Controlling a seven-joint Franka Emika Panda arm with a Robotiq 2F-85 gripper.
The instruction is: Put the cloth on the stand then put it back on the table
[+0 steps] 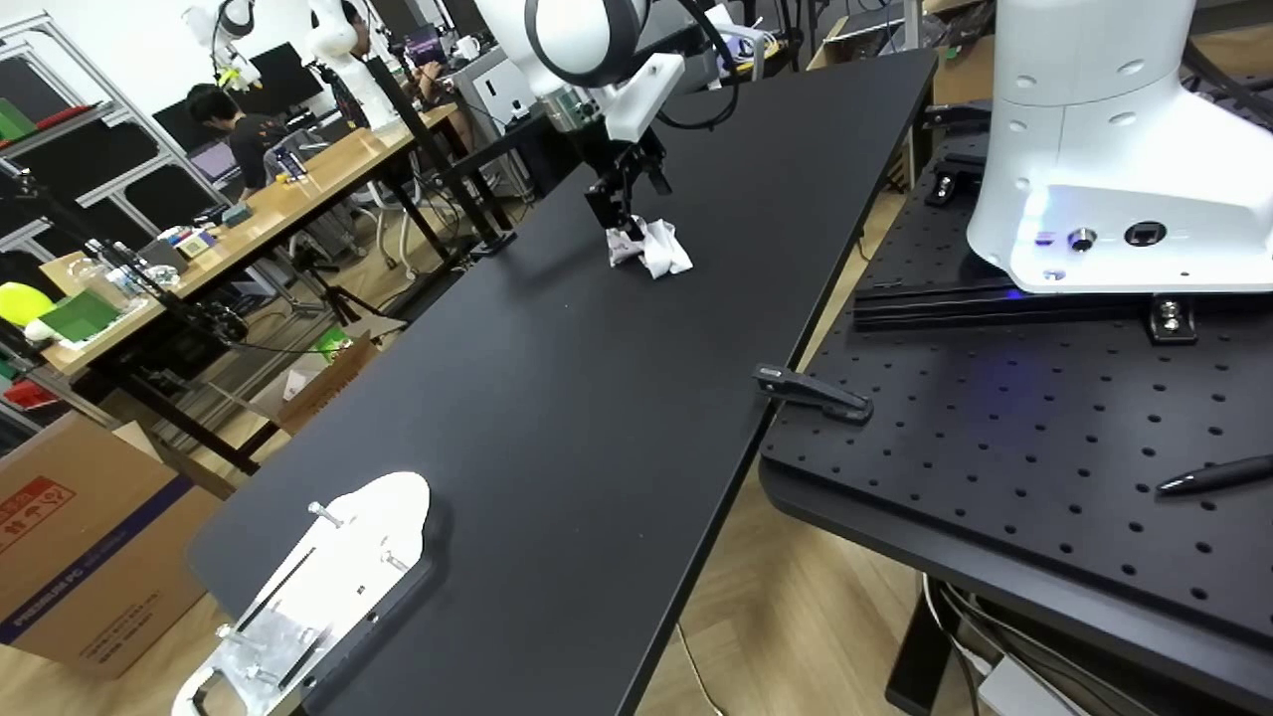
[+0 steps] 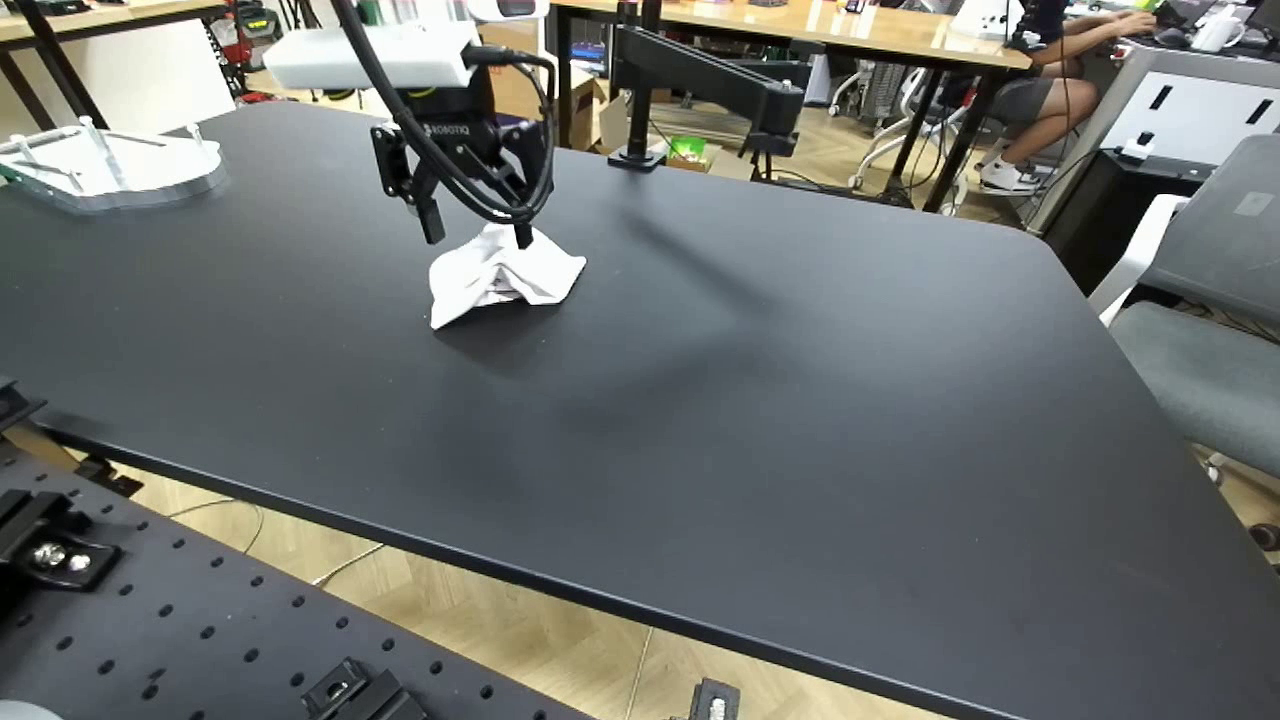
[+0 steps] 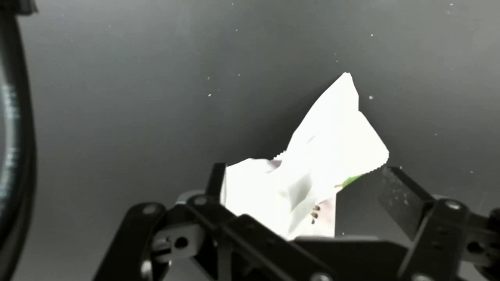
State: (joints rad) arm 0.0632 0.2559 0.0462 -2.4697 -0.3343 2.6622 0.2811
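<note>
The cloth is a white crumpled piece with a small green and brown print. It lies bunched on the dark table in both exterior views and in the wrist view. My gripper is right over the cloth in both exterior views. In the wrist view my gripper has its fingers wide apart, with part of the cloth between them and nothing clamped. The left finger overlaps the cloth's edge in that picture; I cannot tell whether it touches. A white board with upright pegs, likely the stand, is at the table's end.
The dark table runs alongside a perforated black bench that carries a white robot base. A black post with an arm stands at the table's far edge. A grey chair is beyond its end.
</note>
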